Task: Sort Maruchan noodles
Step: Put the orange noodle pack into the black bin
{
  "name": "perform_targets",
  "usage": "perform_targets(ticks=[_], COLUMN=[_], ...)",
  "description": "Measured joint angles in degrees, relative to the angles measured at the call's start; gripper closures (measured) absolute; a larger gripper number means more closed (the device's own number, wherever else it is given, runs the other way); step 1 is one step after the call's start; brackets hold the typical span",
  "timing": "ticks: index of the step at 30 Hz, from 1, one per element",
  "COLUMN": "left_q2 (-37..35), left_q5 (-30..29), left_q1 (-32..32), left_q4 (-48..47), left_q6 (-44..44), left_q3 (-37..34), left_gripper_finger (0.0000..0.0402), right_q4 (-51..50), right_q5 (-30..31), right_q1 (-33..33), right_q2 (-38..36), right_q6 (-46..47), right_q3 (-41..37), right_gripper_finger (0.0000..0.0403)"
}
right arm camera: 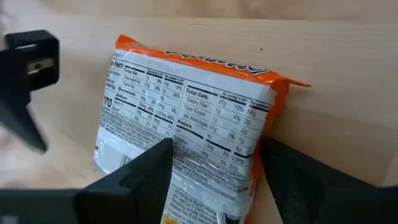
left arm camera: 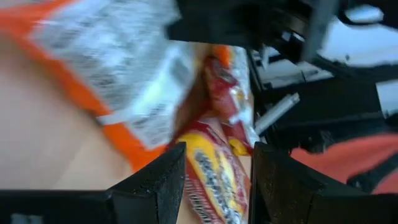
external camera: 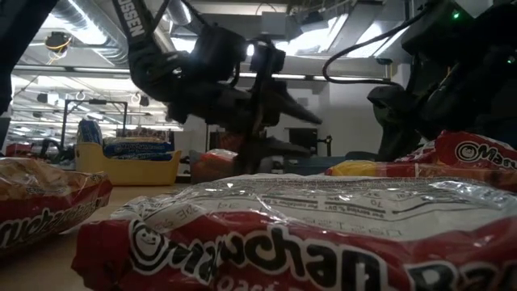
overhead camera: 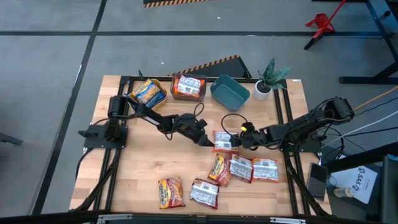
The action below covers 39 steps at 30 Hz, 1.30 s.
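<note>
Straddling orange packet (right arm camera: 186, 124) (nutrition panel up), right end effector (right arm camera: 211, 174) gapes; left end effector (left arm camera: 214, 180) released.

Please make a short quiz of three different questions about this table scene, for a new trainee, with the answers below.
1. True or false: the teal bin at the far edge of the table holds noodle packets.
2. Which packet lies between the left gripper and the right gripper? A) the orange packet B) the blue packet in the yellow bin C) a packet in the grey bin
3. Fill in: both grippers stand ____, with nothing held.

Key
1. False: it shows only its bare inside.
2. A: it lies on the table with its nutrition label up.
3. open
</note>
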Motion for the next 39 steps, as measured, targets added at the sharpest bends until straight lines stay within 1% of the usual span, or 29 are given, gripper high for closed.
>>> perform_targets(ticks=[3, 7, 10, 13, 15, 18, 22, 25, 28, 30, 33, 37, 39], left_q2=[0.0, 0.0, 0.0, 0.0, 0.0, 0.3, 0.3, 0.3, 0.3, 0.2, 0.3, 0.1, 0.0], left_q5=[0.0, -0.9, 0.7, 0.8, 2.9, 6.9, 10.3, 8.1, 7.6, 6.9, 3.5, 1.5, -1.4], left_q1=[1.0, 2.7, 3.0, 3.1, 3.6, 4.5, 5.1, 4.7, 4.9, 6.0, 7.6, 7.4, 7.0], left_q4=[-0.4, -0.2, 0.0, 0.3, 0.3, 0.3, 2.3, 2.5, 1.6, -2.7, -9.3, -12.7, -14.7], left_q6=[2.1, 2.3, 0.9, 0.8, 0.2, -2.3, -5.2, -7.3, -7.9, -8.6, -9.6, -12.2, -13.0], left_q3=[0.5, 0.5, 0.5, 0.5, 0.5, 0.5, 0.6, 0.6, 0.6, 0.6, 0.6, 0.7, 0.8], left_gripper_finger=[0.0221, 0.0221, 0.0221, 0.0221, 0.0219, 0.0203, 0.0161, 0.0130, 0.0114, 0.0112, 0.0112, 0.0112, 0.0111], right_q4=[0.0, 0.0, 0.0, 0.0, 0.0, 0.1, 0.1, 0.4, 1.3, 1.9, 1.6, 1.6, 1.6], right_q5=[0.0, 0.0, 0.0, 0.0, 0.0, 0.0, 0.6, 1.5, 2.7, 3.4, 3.8, 5.0, 4.5], right_q1=[0.0, 0.1, 0.1, 0.1, 0.1, 0.1, 0.1, 0.1, 0.1, 0.1, 0.1, 0.1, -0.3], right_q2=[0.0, 0.0, 0.0, 0.0, 0.0, 0.0, 0.0, 0.0, 0.0, -0.1, -0.1, -0.1, -0.1], right_q6=[-0.8, -1.0, -1.0, -1.0, -1.1, -1.5, -2.3, -2.3, -2.3, -2.1, -1.2, -0.6, -0.5], right_q3=[0.0, 0.0, 0.0, 0.0, 0.0, 0.0, 0.0, 0.0, 0.0, 0.0, 0.0, 0.0, 0.0], right_gripper_finger=[0.0171, 0.0171, 0.0171, 0.0171, 0.0171, 0.0171, 0.0171, 0.0171, 0.0171, 0.0171, 0.0171, 0.0171, 0.0171])
